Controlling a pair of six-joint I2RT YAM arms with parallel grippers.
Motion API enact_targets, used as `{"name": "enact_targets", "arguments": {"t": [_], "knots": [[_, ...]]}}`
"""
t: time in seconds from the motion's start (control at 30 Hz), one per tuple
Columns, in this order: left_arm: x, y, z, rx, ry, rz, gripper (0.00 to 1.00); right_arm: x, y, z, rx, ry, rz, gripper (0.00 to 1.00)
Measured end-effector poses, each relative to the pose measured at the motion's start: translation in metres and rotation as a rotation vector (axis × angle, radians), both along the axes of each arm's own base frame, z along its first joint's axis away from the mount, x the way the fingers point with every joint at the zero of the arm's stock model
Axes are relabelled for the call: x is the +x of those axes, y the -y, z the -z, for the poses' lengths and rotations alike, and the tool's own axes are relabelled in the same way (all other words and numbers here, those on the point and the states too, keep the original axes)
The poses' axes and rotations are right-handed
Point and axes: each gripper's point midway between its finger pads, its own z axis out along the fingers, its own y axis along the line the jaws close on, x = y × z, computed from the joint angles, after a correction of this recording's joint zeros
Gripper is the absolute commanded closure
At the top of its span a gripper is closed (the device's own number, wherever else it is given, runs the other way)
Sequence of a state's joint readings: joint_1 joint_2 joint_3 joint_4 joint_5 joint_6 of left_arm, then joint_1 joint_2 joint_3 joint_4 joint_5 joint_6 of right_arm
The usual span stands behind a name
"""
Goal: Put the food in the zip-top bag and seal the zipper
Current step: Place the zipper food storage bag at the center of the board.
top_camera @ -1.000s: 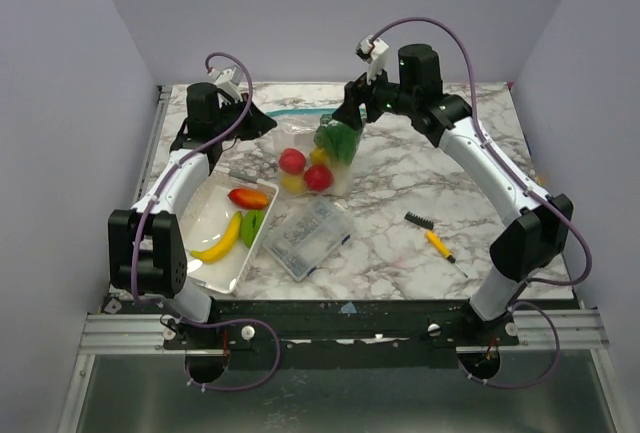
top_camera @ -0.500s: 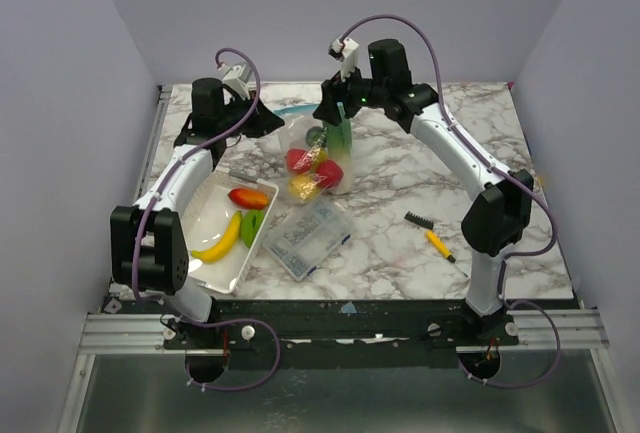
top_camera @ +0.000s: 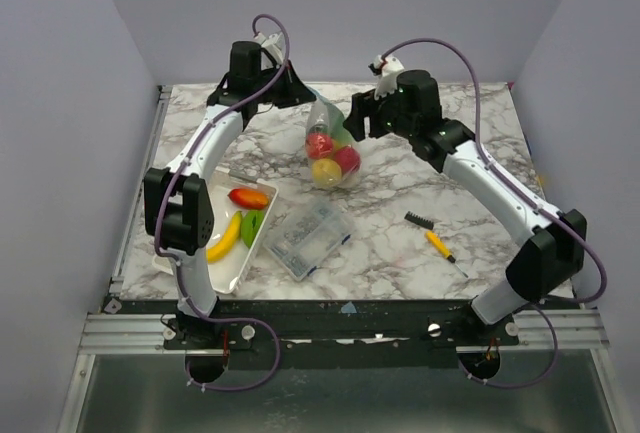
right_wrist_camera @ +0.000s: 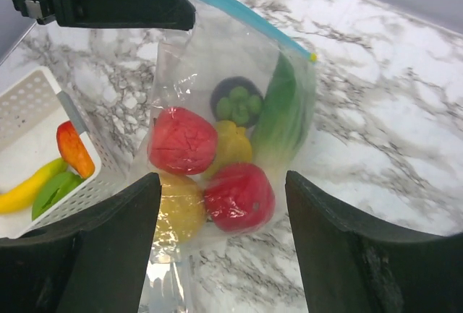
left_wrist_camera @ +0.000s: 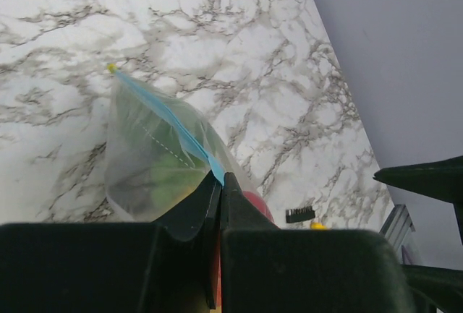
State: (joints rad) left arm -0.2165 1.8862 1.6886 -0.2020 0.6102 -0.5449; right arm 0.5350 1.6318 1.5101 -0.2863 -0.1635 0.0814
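The clear zip-top bag hangs from my left gripper, which is shut on one end of the blue zipper at the jaw tips. Inside the bag are two red apples, yellow fruit, a green-topped leek and a round green piece. My right gripper stands open just right of the bag, a finger on either side of its lower half, touching nothing. A banana, a green piece and an orange-red piece lie in the tray.
The white tray sits at the front left of the marble table. A clear rigid box lies just right of it. A black brush and a yellow-handled tool lie at the front right. Grey walls close in the far and side edges.
My left gripper has risen and moved right and back, lifting the bag by its zipper. My right gripper has stayed open beside the bag and barely moved.
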Motion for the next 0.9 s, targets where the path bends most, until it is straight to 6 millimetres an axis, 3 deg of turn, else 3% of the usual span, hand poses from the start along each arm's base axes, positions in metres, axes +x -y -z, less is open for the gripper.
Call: {"name": "enact_targets", "arguments": {"t": [0.13, 0.37, 0.53, 0.63, 0.8, 0.9], "knots": [[0.002, 0.022, -0.013, 0.006, 0.009, 0.035, 1.0, -0.015, 0.03, -0.03, 0.022, 0.07, 0.113, 0.26], [0.023, 0.02, -0.016, 0.07, 0.005, 0.038, 0.97, -0.036, 0.064, -0.07, 0.076, 0.163, 0.225, 0.25], [0.036, 0.013, -0.015, 0.135, 0.007, 0.018, 0.59, -0.044, 0.073, -0.078, 0.093, 0.18, 0.253, 0.26], [0.042, -0.003, -0.021, 0.22, 0.036, -0.038, 0.24, -0.047, 0.076, -0.076, 0.094, 0.177, 0.265, 0.26], [0.047, -0.035, -0.029, 0.333, 0.061, -0.141, 0.21, -0.055, 0.084, -0.07, 0.091, 0.157, 0.283, 0.25], [0.038, -0.06, -0.038, 0.393, 0.065, -0.205, 0.21, -0.064, 0.09, -0.07, 0.099, 0.148, 0.298, 0.24]]}}
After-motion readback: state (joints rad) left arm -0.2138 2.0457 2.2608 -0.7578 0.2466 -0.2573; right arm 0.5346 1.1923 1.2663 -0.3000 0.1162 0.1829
